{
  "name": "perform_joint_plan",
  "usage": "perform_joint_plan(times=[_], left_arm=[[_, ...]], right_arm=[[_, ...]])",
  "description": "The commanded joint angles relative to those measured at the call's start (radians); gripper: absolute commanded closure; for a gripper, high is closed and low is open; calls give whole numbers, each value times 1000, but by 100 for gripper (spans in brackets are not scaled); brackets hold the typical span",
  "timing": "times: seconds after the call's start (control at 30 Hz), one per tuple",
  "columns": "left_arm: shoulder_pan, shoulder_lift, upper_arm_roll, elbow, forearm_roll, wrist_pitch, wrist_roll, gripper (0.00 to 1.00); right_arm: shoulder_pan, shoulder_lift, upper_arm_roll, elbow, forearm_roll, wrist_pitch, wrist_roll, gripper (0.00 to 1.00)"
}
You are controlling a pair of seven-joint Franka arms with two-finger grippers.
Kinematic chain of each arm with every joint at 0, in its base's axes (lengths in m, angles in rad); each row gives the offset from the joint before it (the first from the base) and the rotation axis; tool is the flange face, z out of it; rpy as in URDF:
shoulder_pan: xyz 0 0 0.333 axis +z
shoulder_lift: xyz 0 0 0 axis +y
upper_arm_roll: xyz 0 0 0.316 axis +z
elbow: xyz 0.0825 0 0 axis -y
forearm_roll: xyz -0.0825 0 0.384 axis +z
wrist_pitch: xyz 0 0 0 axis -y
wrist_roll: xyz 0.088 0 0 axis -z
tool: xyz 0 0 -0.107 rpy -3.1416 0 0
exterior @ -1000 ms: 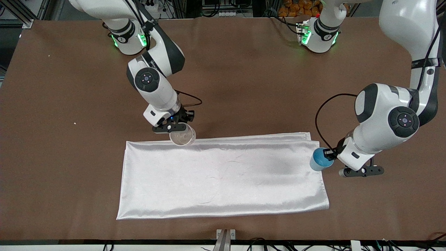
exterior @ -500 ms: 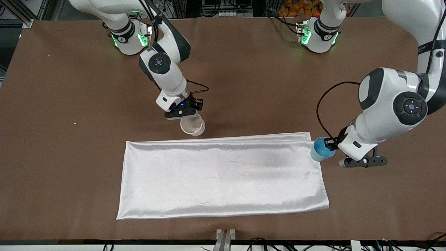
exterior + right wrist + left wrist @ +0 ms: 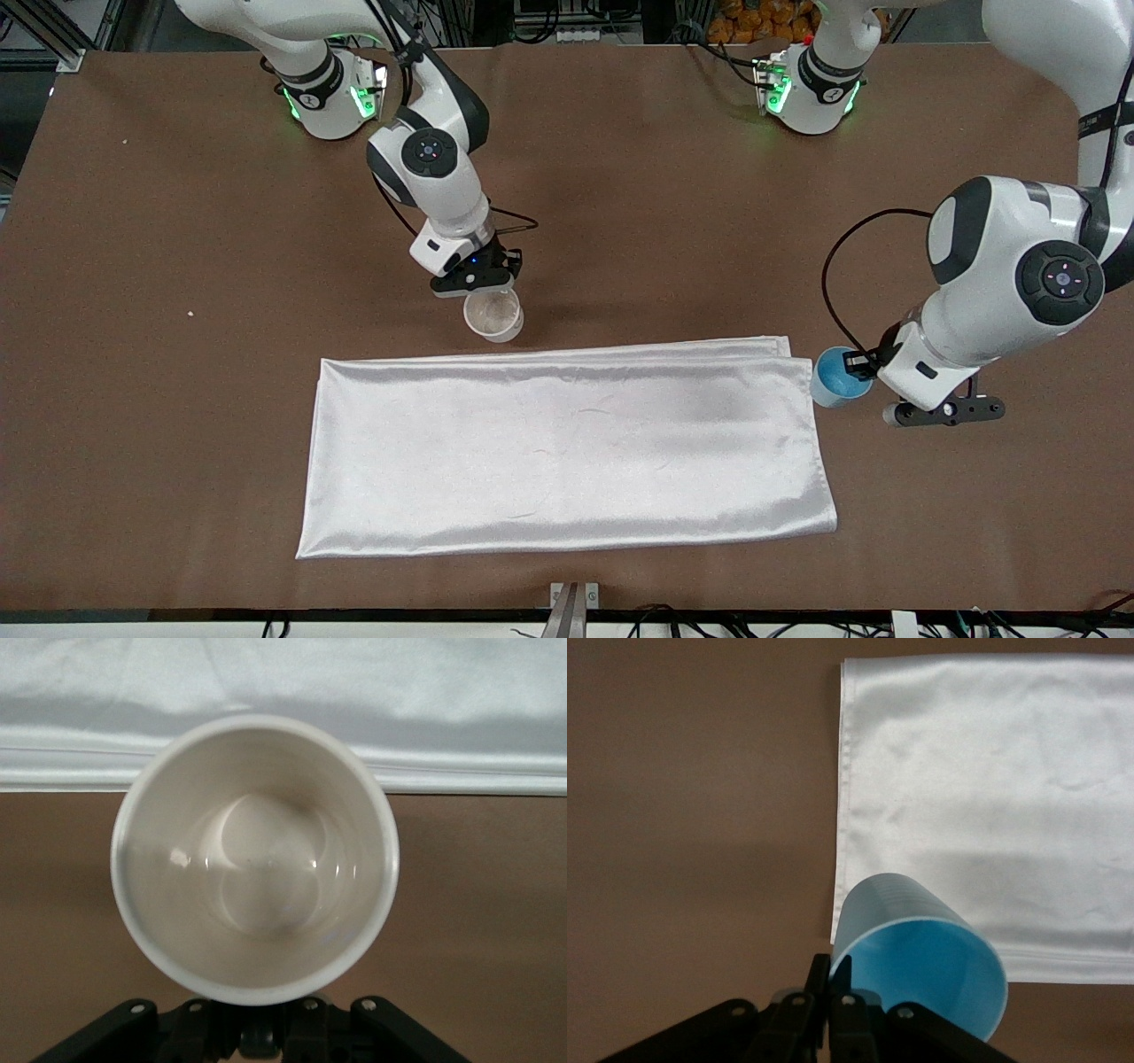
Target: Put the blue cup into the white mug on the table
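A: Blue cup (image 3: 833, 379)? Thin, light, easily squashed. Left gripper (image 3: 858, 365) has its fingers clenched on the rim, cup over the desk (image 3: 177, 399) just beside the white cloth (image 3: 567, 447).

B: White mug (image 3: 493, 316)? Stiff, heavier, glossy. Right gripper (image 3: 485, 285) holds it by the handle side, over bare desk near the cloth's edge. Well apart.

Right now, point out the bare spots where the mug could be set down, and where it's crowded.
The brown matte table lies bare between the shiny white rectangular cloth and the robot bases, and at the right arm's end. It is crowded at the cloth's edge under the right gripper, shut on the white mug, and at the cloth's corner by the left gripper, shut on the bright-blue cup.
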Motion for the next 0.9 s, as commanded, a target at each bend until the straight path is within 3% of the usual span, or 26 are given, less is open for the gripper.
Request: perform_joint_plan(times=[0.0,0.3,0.63,0.67,0.8,0.87], left_arm=[[0,-6,-1,-3,26,-10,-19,100],[23,8,0,-1,26,-8,-13,100],[35,13,0,-1,26,-8,-13,100],[35,13,0,-1,26,-8,-13,100],[35,13,0,-1,26,-8,-13,100],[35,13,0,-1,26,-8,-13,100]], right_arm=[[24,31,4,-4,-32,51,78,100],[36,84,1,-3,-76,113,124,100],[35,137,0,2,-205,140,249,97],[33,137,0,3,-205,140,259,89],[27,138,1,8,-204,135,329,25],[27,138,1,11,-204,130,370,8]])
